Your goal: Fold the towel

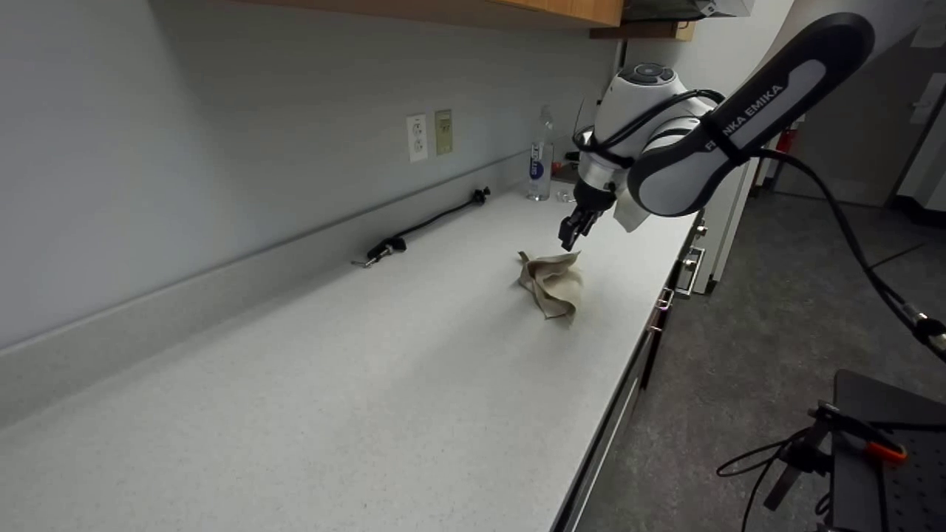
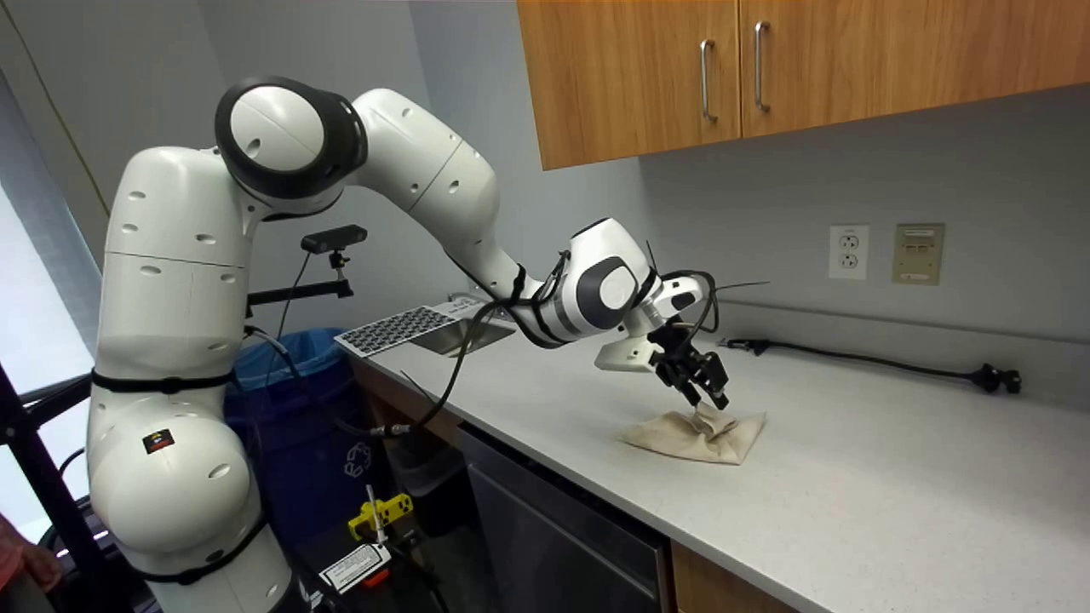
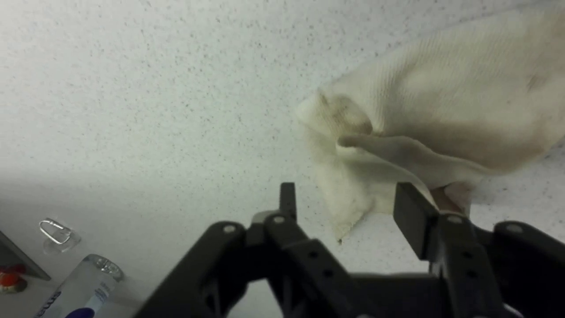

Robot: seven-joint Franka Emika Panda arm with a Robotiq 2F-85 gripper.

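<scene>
The towel, cream-beige with brownish stains, lies crumpled on the counter in both exterior views. A raised fold stands up near its middle. Just above that side of the cloth hangs my gripper, tilted downward. From the wrist, the towel fills the upper right, and one corner of it points down between the two fingers. The jaws of my gripper stand apart, with a wide gap and no cloth pinched in them. One finger overlaps the towel's edge in the picture; whether they touch cannot be seen.
A clear water bottle stands by the wall behind the gripper. A black cable-like rod lies along the backsplash. The white counter ends at a front edge above drawers. A sink lies at the far end, and wooden cabinets hang overhead.
</scene>
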